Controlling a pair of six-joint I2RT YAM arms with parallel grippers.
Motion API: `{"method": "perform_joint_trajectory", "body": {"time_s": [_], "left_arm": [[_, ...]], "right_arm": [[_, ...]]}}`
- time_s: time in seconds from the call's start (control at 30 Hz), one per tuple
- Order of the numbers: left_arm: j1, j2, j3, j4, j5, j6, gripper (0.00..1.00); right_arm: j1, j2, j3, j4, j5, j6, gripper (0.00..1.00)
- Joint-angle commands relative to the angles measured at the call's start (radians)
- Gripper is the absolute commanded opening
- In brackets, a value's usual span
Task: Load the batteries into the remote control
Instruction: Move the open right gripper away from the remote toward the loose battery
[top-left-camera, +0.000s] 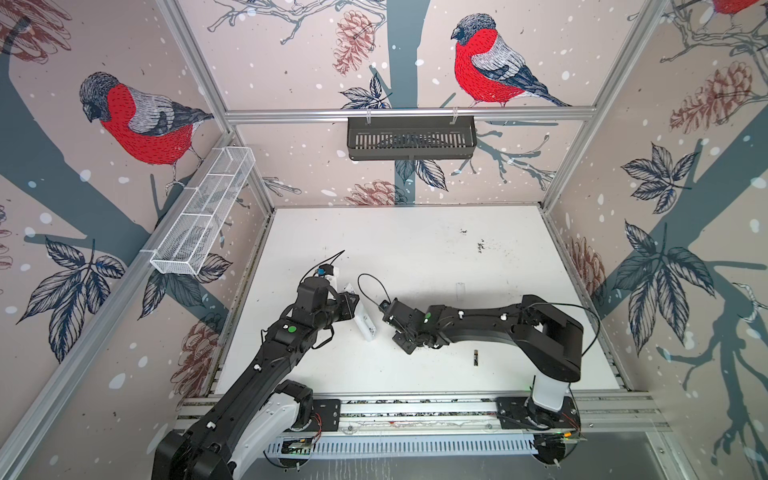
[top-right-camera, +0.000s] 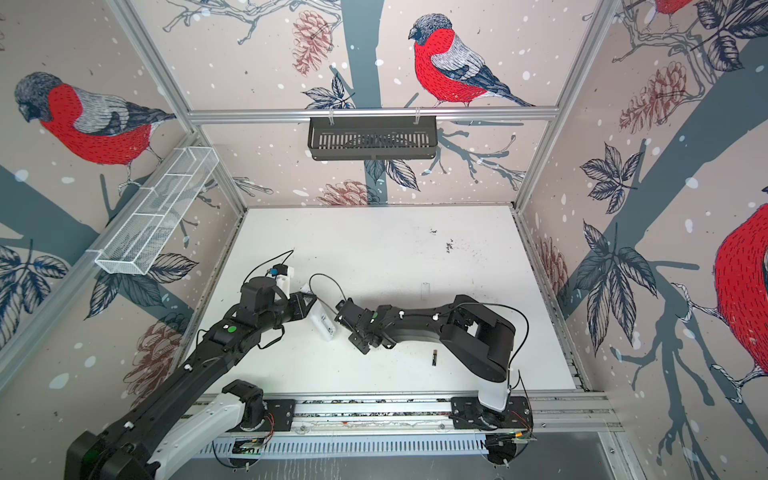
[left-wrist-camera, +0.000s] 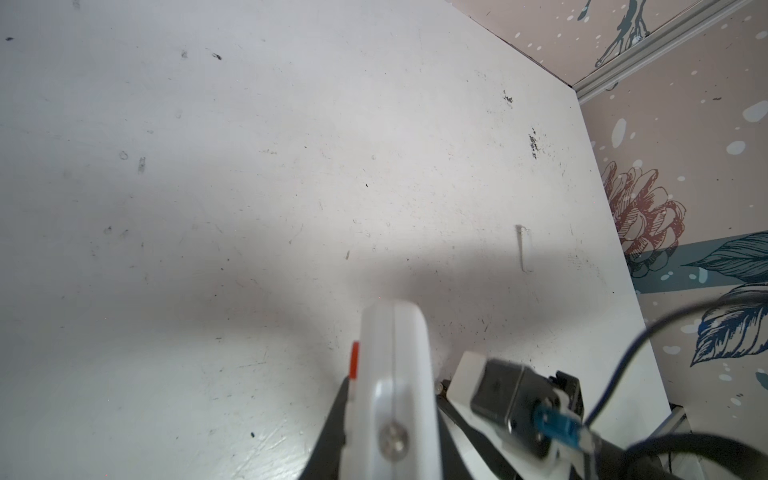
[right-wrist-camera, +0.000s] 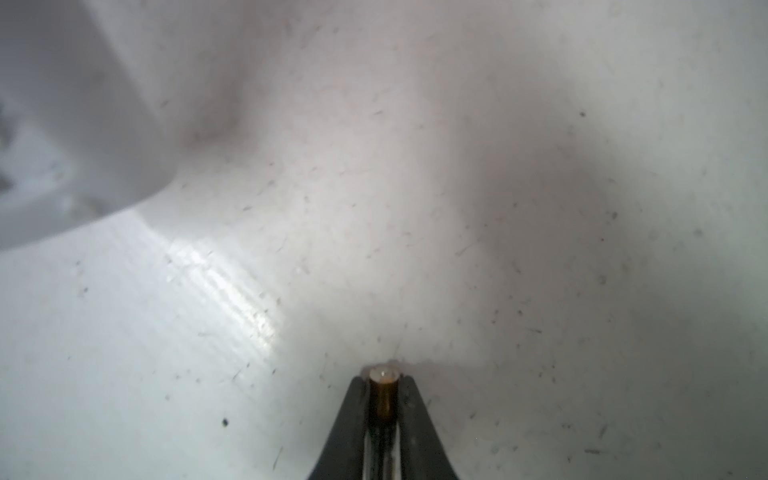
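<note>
Left gripper (left-wrist-camera: 392, 419): clamped nearly shut across the remote control (left-wrist-camera: 395, 332), thin edge toward the wrist camera and body tilted. Probably done to turn its back toward the other arm.
Where: remote control (top-left-camera: 365, 322) left of centre in both top views, between the two grippers.
Right gripper (right-wrist-camera: 384, 384): fingers (right-wrist-camera: 353, 415) pinched on a battery (right-wrist-camera: 384, 401), gold-banded end poking out ahead, a grip suited to feeding it in endwise.
Gap: battery tip near the remote control; contact not visible.
Second battery (top-left-camera: 476, 357): loose on the table (top-left-camera: 415, 249), well apart from the remote control, within the right arm's reach for later.
Step judged: first cell's tip set on the table for a re-grip; bay too blurred to read.
</note>
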Motion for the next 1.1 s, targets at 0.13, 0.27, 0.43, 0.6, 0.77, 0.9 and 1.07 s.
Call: {"method": "perform_joint_trajectory", "body": {"time_s": [0.13, 0.27, 0.43, 0.6, 0.77, 0.9, 1.07], "left_arm": [[0.002, -0.058, -0.013, 0.007, -0.052, -0.007, 0.0], [0.002, -0.063, -0.015, 0.004, -0.073, -0.009, 0.0], [0.014, -0.056, -0.016, 0.009, -0.072, -0.007, 0.0], [0.041, -0.074, -0.018, 0.011, -0.072, -0.01, 0.0], [0.063, -0.081, -0.019, 0.016, -0.06, -0.009, 0.0], [0.066, -0.082, -0.022, 0.018, -0.06, -0.011, 0.0], [0.081, -0.078, -0.024, 0.024, -0.044, -0.01, 0.0]], "right_arm": [[0.029, -0.07, -0.053, -0.062, 0.051, -0.228, 0.16], [0.021, -0.173, -0.107, -0.02, 0.018, -0.259, 0.17], [0.027, -0.273, -0.192, 0.037, -0.002, -0.326, 0.17], [0.021, -0.308, -0.235, 0.117, -0.045, -0.407, 0.17], [0.053, -0.244, -0.231, 0.165, -0.063, -0.49, 0.17], [0.11, -0.165, -0.22, 0.164, -0.018, -0.506, 0.17], [0.194, -0.126, -0.247, 0.188, 0.076, -0.48, 0.24]]}}
